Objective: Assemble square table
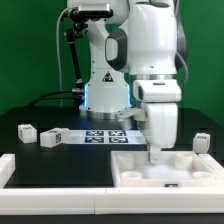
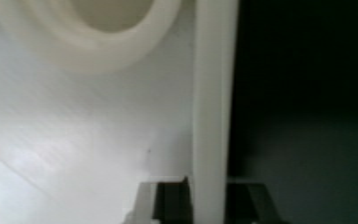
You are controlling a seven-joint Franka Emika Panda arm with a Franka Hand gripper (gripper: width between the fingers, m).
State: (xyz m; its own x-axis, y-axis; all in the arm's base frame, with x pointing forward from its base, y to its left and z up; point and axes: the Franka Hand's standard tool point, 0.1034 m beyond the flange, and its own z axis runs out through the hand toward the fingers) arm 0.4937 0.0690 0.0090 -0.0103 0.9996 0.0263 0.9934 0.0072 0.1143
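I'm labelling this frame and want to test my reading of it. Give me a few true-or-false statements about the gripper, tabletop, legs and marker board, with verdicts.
1. The gripper is shut on the rim of the square tabletop. True.
2. The gripper holds a leg. False: its fingers clamp only the tabletop's rim.
3. Two legs lie to the exterior view's left of the marker board. True.
4. The marker board lies inside the tabletop. False: it lies flat on the black table, apart from the tabletop.
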